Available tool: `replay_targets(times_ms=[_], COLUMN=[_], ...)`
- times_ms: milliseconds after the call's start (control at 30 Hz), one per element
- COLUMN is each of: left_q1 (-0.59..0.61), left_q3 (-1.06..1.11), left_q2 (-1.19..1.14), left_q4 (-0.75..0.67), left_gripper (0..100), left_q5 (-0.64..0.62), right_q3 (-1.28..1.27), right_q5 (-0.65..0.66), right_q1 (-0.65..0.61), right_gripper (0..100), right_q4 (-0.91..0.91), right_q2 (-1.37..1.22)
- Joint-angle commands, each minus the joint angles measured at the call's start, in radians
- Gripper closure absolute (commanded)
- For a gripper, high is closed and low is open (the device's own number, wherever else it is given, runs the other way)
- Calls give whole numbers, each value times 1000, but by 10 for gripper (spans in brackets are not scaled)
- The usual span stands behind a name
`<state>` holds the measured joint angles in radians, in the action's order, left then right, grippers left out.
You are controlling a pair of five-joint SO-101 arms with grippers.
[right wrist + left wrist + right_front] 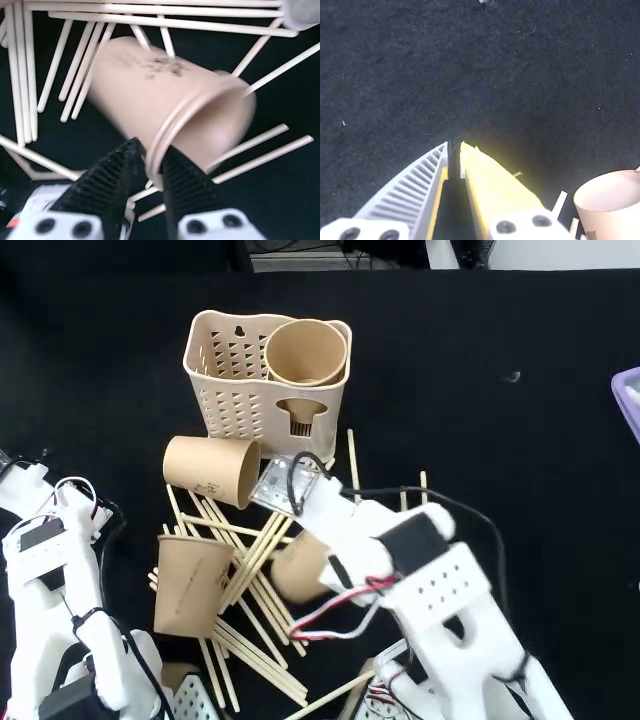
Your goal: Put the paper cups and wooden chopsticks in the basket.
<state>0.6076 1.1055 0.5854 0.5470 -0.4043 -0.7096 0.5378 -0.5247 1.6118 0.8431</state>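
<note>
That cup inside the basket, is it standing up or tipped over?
Standing up. The cup sits inside the basket with its round open mouth facing straight up toward the high camera.

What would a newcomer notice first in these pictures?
The beige slotted plastic basket stands at the far side of the black cloth, with one brown paper cup upright inside. Before it, thin wooden chopsticks lie scattered. The right gripper pinches the rim of a tipped paper cup among them.
</note>
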Motion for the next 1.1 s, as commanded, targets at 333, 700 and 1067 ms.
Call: replay_targets(times_ms=[333, 700, 1067], left_q1=[-2, -2, -2], left_q3=[-8, -8, 5], left_q2=[26, 26, 25], left_q4=[-20, -20, -58], left_gripper=[948, 948, 948], left_q5=[-6, -6, -6], right_q3=[160, 84, 179], right_q5=[249, 358, 344], right_q1=[390, 710, 687], right_gripper=[988, 986, 989], right_q4=[123, -207, -164], right_q2=[28, -335, -458])
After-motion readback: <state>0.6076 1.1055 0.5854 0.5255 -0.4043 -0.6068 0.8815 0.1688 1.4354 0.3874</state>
